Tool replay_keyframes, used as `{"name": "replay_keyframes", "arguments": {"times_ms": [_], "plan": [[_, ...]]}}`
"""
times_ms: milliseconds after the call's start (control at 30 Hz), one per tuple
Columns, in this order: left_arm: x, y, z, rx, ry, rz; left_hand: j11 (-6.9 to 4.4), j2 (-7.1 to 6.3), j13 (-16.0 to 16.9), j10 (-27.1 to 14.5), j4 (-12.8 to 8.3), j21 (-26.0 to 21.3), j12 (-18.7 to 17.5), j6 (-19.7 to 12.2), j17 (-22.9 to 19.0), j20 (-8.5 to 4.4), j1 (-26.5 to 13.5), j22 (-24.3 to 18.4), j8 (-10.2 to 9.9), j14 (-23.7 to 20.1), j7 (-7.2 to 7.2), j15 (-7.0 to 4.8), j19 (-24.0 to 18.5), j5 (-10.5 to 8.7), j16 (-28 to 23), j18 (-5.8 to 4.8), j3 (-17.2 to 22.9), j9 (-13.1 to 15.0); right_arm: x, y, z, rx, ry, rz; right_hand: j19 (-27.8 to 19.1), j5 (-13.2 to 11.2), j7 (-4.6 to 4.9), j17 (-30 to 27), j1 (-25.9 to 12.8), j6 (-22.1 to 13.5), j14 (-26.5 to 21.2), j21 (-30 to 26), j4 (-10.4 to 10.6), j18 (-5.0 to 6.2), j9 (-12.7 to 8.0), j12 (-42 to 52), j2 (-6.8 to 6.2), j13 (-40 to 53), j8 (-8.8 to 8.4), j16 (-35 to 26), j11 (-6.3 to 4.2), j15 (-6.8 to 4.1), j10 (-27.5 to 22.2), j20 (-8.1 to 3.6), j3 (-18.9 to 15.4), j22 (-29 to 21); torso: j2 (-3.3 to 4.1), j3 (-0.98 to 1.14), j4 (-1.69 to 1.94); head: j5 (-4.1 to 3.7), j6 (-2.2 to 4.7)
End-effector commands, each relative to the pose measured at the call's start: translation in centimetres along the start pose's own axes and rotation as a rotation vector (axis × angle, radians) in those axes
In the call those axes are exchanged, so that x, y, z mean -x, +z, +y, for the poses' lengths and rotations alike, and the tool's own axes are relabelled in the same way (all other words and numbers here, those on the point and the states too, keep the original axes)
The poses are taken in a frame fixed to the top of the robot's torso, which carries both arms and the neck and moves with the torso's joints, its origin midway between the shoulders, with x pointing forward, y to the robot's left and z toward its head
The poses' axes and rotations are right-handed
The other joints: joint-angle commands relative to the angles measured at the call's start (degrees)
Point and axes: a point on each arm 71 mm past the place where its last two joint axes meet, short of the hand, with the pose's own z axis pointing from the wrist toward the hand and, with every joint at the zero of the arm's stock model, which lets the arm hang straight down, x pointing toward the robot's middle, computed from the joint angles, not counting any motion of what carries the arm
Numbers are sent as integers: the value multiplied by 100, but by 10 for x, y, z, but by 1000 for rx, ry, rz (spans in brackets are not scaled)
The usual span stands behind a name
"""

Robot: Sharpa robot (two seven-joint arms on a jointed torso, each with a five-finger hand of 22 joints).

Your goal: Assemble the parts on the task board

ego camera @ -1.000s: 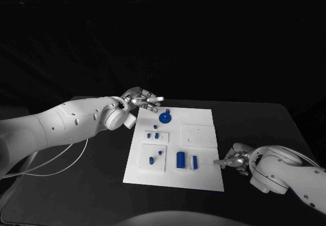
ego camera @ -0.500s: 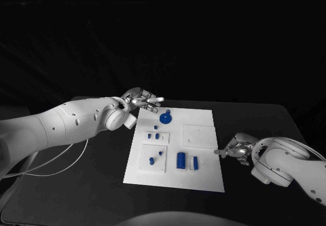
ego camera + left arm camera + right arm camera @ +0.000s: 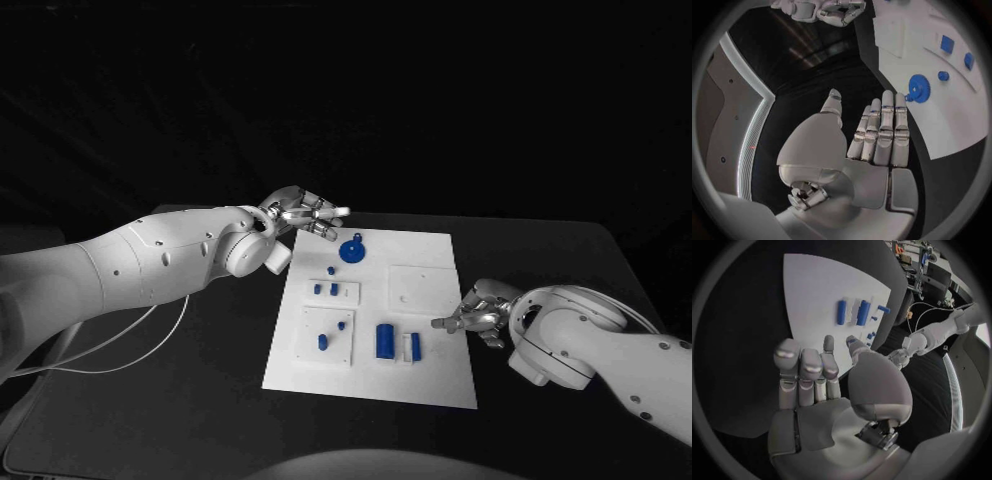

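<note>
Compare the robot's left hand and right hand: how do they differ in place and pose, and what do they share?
The left hand hangs at the task board's far left corner, near the blue gear; the right hand is at the board's right edge, nearer the robot. In the wrist views, the left hand's fingers lie straighter, the right hand's more curled. Both hold nothing.

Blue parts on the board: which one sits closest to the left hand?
The round gear at the board's far end, just off the left hand; the other blue parts lie nearer the robot.

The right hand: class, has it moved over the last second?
Yes. The right hand has moved toward the task board; its fingertips now overlap the board's right edge, where earlier it lay beside it.
</note>
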Motion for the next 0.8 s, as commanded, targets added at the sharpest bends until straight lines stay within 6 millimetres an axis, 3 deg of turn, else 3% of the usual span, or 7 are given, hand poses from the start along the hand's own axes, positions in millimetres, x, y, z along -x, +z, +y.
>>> {"name": "replay_keyframes", "arguments": {"times_ms": [33, 433, 800], "plan": [[-3, 1, -1, -9, -2, 11, -14, 34, 7, -29, -6, 42, -12, -42, 4, 18, -7, -12, 0, -28, -4, -10, -8, -30, -31, -81, 3, 8, -8, 3, 4, -4, -22, 63, 326, -4, -24, 8, 38, -17, 32, -9, -20, -98, -1, -29, 21, -7, -10, 34, 1, -36, 17, -24, 11, 515, 1, 2, 3, -3, -5], [-4, 1, -2, -13, -3, 14, -14, 34, 7, -29, -6, 42, -12, -42, 4, 18, -7, -12, 0, -28, -4, -10, -8, -30, -31, -81, 3, 8, -35, 17, 19, 7, -71, 137, 320, -49, -25, 13, 42, -8, 26, -37, -61, -97, 25, -49, 17, -14, -7, 23, 3, -34, -3, -22, -22, 512, 2, 3, 5, 11, -32], [-5, 1, -3, -15, -4, 17, -14, 34, 7, -29, -6, 42, -12, -42, 4, 18, -7, -12, 0, -28, -4, -10, -8, -30, -31, -81, 3, 8, -46, 25, 22, 1, -88, 148, 322, -57, -36, 16, 58, 8, 27, -51, -105, -98, 51, -49, 45, -13, -4, 15, -2, -37, -2, -23, 3, 511, -2, 2, -2, 18, -42]]}}
